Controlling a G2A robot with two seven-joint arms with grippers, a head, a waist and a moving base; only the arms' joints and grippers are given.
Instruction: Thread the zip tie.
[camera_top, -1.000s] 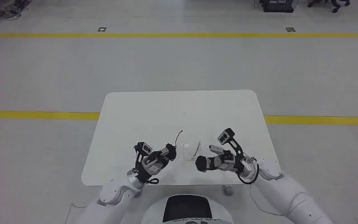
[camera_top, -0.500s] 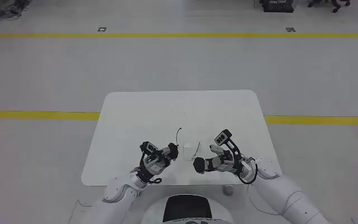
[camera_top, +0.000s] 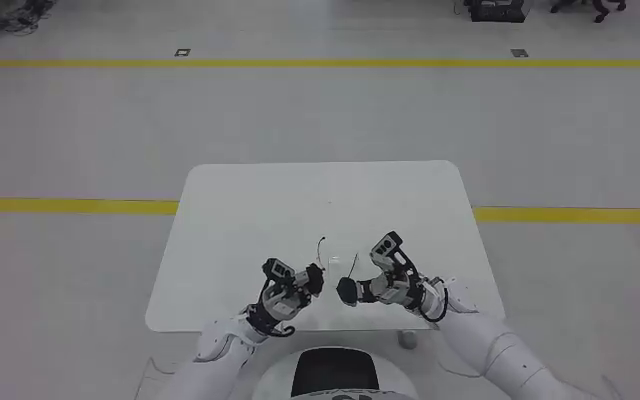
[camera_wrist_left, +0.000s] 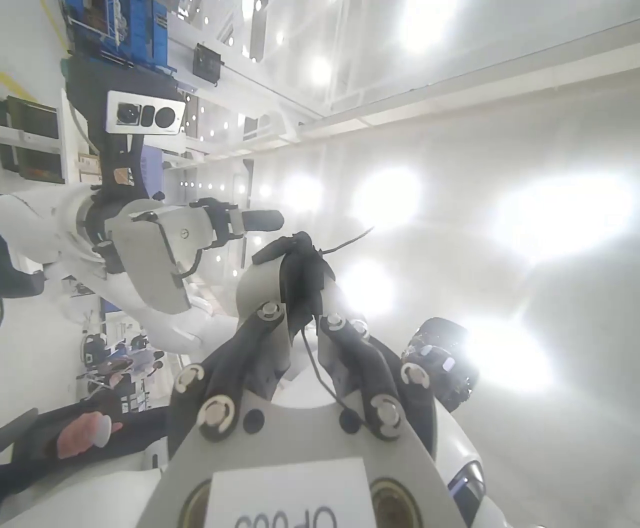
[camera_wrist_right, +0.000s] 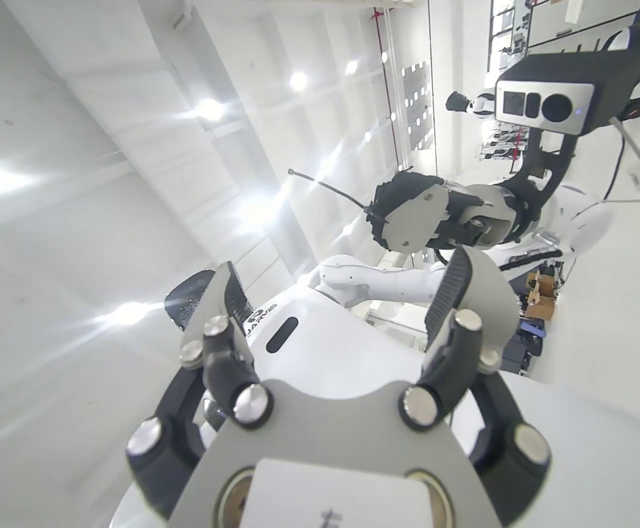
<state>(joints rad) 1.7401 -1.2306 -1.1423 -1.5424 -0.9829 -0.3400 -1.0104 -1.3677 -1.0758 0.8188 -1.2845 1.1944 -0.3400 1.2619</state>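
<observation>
Holding step: zip tie (camera_wrist_left: 350, 239) is pinched in the closed left gripper (camera_wrist_left: 300, 265), above the table's (camera_top: 250, 200) near edge. Right gripper (camera_wrist_right: 345, 262) is spread wide, empty, close by. Next, its free end likely has to be gripped and threaded.

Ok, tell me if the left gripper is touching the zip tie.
Touching. The left wrist view shows the left gripper shut on the zip tie, whose thin end sticks out in front.

Left gripper (camera_wrist_left: 299, 256) pinched shut; right gripper (camera_wrist_right: 345, 265) spread wide, facing it
</observation>
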